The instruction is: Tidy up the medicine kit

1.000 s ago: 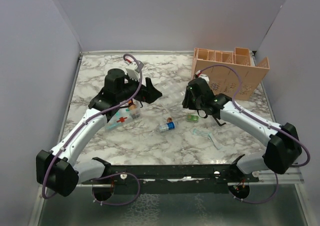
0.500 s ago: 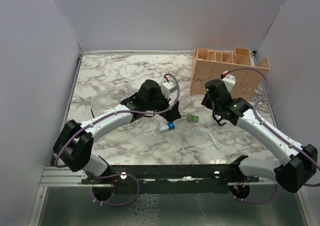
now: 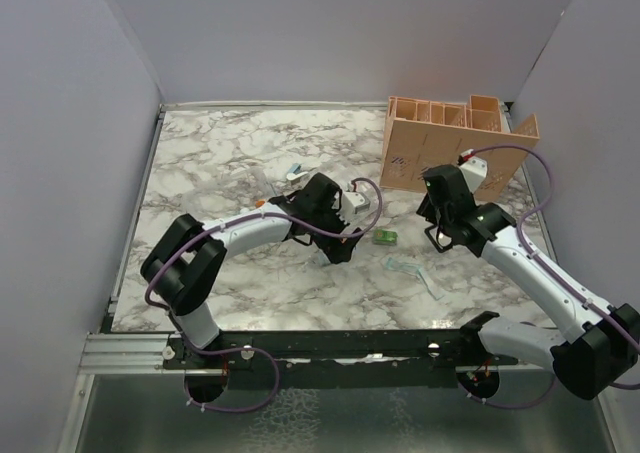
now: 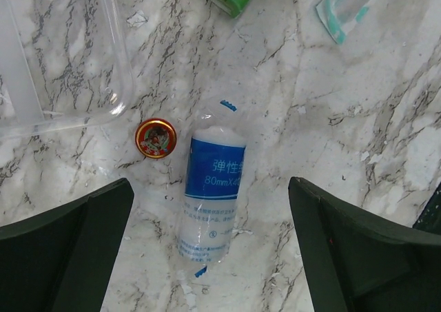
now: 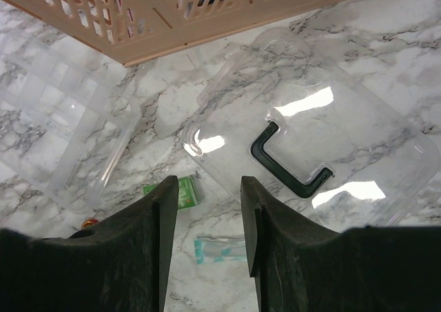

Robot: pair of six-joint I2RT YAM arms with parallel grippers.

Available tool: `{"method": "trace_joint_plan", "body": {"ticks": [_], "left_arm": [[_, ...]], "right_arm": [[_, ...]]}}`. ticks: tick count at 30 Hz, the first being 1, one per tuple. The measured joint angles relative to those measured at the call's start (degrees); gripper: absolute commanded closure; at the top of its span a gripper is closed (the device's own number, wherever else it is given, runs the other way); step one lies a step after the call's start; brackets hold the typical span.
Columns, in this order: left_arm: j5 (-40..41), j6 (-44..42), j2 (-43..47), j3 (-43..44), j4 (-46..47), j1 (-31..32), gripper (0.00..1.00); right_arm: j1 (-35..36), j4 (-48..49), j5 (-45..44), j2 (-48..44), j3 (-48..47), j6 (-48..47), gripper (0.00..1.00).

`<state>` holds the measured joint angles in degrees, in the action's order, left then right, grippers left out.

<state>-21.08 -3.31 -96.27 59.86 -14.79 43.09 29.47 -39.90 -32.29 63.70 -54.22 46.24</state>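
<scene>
Marble tabletop, mid-packing: the left gripper (image 4: 210,212) hangs spread to its widest and empty, straddling a wrapped bandage roll (image 4: 210,178). A small red tin (image 4: 156,138) lies just beside the roll and the medicine kit (image 4: 65,78) sits near, open, so the next move likely calls for closing on the roll alone. Further right lie a green packet (image 5: 180,191) and a teal strip (image 5: 219,248); the right gripper (image 5: 209,188), half-open and seemingly empty, hovers over the kit's lid (image 5: 324,112), near the peach organizer (image 5: 172,12).
</scene>
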Motion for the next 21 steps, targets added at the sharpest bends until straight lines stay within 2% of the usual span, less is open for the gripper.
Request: {"method": "trace_joint_plan", "body": {"ticks": [5,9,15,21], "left_arm": [[2.2,-3.5,-2.7,2.1,-4.2,0.5,0.24],[3.7,-4.8,-5.8,4.3,-7.1,0.6,0.37],[4.9,-6.1,-6.6,5.4,-8.8,1.6,0.42],[7.6,-6.4,-8.4,6.8,-11.1,2.9,0.56]], "right_arm": [[-0.5,0.1,0.7,0.0,1.2,0.0,0.58],[-0.7,0.3,1.5,0.0,2.3,0.0,0.58],[-0.8,0.6,1.9,-0.1,2.7,0.0,0.58],[-1.0,1.0,2.6,-0.1,2.9,0.0,0.58]]}}
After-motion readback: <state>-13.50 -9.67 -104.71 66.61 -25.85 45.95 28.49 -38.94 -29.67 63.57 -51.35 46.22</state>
